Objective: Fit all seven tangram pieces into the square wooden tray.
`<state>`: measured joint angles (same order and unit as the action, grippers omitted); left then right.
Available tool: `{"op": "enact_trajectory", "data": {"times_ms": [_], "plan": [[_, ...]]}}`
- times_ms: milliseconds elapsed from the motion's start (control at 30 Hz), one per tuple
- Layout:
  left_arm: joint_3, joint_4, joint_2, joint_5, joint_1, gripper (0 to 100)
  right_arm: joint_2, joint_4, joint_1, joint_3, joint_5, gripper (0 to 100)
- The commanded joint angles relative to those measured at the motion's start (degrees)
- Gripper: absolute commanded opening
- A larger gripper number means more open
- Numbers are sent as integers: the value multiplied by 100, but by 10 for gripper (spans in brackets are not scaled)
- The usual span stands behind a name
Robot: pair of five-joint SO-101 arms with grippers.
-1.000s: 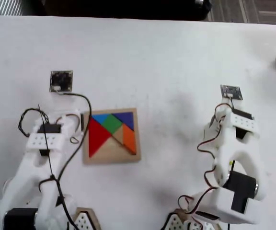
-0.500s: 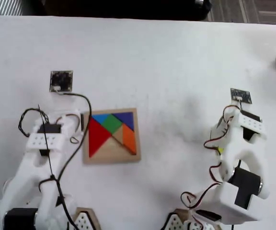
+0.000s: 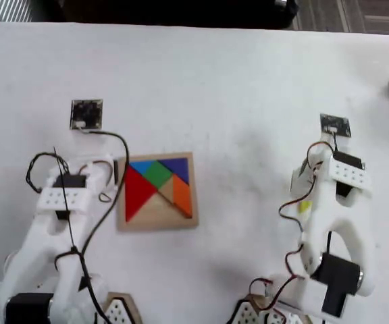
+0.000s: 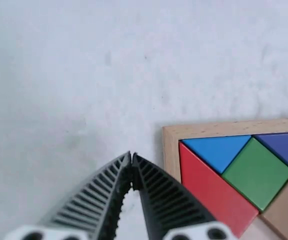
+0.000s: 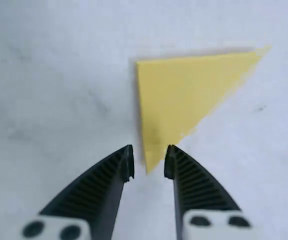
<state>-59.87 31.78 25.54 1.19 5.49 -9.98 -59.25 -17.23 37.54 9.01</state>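
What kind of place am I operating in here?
Probably a robotics lab or workshop bench: a plain white table, the left arm and right arm with exposed wiring, and a wooden tray of tangram pieces.

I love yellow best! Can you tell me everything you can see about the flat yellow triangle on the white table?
The flat yellow triangle piece is plain and smooth, with sharp corners, and looks like painted wood. It lies flat on the white table, outside the square wooden tray, which has a bare gap. One corner pokes between the slightly parted fingers of the right end effector; whether they touch it is unclear. Nothing else touches it.
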Motion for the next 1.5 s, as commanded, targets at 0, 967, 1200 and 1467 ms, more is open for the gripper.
{"op": "enact_trajectory", "data": {"times_ms": [0, 967, 1200, 1467], "plan": [[193, -114, -4, -79, -13, 24, -435, -40, 84, -202, -1002, 233], [193, -97, -4, -79, -13, 24, 3196, -1297, -233, -3059, -1415, 219], [185, -97, -4, -79, -13, 24, 3187, -1341, -321, -3051, -1389, 219], [158, -97, 4, -79, -13, 24, 3073, -1332, -462, -3042, -1380, 218]]}}
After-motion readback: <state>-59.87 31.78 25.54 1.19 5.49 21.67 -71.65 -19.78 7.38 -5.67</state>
